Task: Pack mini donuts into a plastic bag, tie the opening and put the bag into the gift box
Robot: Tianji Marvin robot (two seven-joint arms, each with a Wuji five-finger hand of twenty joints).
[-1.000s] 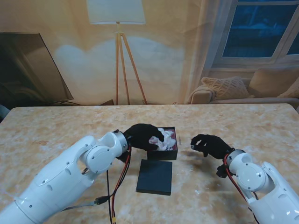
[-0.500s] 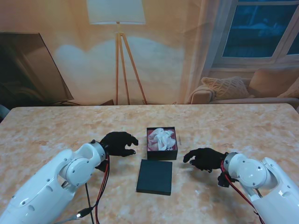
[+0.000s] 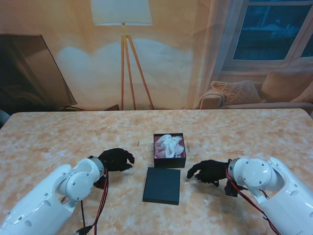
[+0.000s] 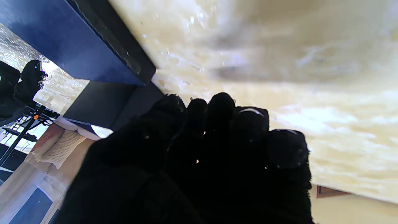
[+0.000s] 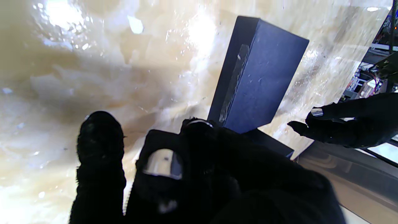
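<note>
A tall lamp stands behind the desk's far edge. A sofa with a pillow sits by the window.

the right hand hovers empty, fingers apart, near the dark box lid on the table.

Marbled beige desk is carrying two things near its middle. Open gift box w/ the white plastic bag inside is sitting farther from me; flat dark lid is lying just nearer to me, slightly left, close to box, contact unclear.
</note>
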